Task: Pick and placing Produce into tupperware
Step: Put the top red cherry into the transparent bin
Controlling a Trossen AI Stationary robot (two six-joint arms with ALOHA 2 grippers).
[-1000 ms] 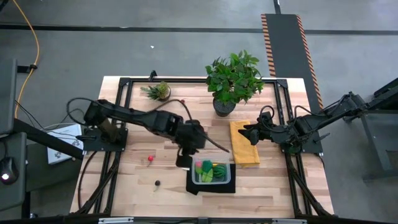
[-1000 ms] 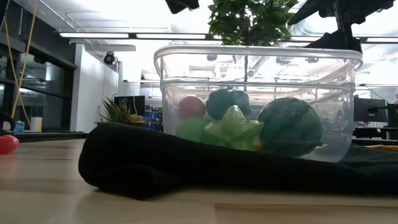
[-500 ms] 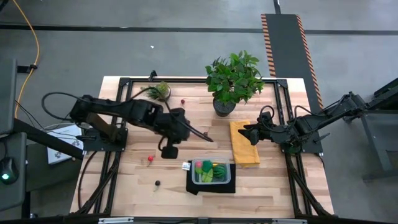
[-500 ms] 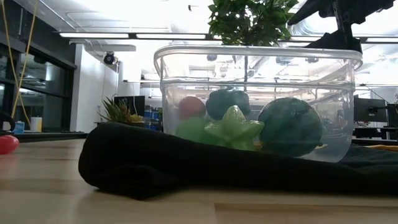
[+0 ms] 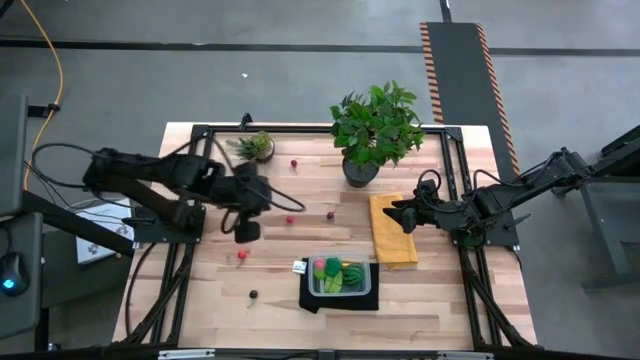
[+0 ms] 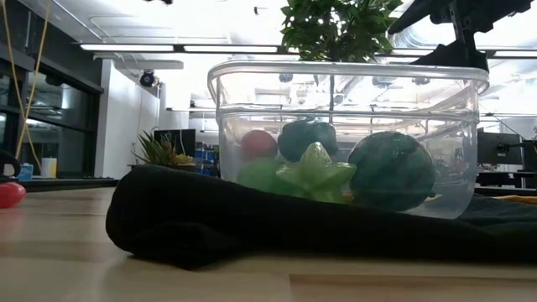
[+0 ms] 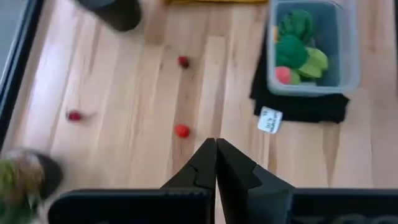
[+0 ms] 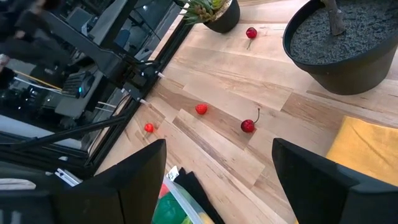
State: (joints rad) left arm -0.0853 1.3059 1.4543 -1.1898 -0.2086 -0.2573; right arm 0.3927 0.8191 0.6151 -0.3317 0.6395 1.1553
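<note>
The clear tupperware (image 5: pixel 338 275) stands on a black mat (image 5: pixel 340 297) near the table's front and holds green, dark green and red produce (image 6: pixel 315 172). Loose produce lies on the wood: a red berry (image 5: pixel 291 218), two cherries (image 5: pixel 330 214) (image 5: pixel 294 163), a pink-red piece (image 5: pixel 241 255) and a small dark one (image 5: pixel 253 294). My left gripper (image 5: pixel 264 206) hangs shut and empty above the table, left of the tupperware, with the red berry (image 7: pixel 181 130) just ahead of its tips (image 7: pixel 216 146). My right gripper (image 5: pixel 400 215) waits open over the yellow cloth (image 5: pixel 392 232).
A large potted plant (image 5: pixel 375 130) stands at the far middle and a small one (image 5: pixel 257 147) at the far left. A white tag (image 5: pixel 299 266) lies beside the mat. Black frame rails run along the table's edges.
My left gripper has drawn back from above the tupperware toward the table's left and far side, rising a little and turning as it went, with nothing in it. The tupperware and its produce have stayed put.
</note>
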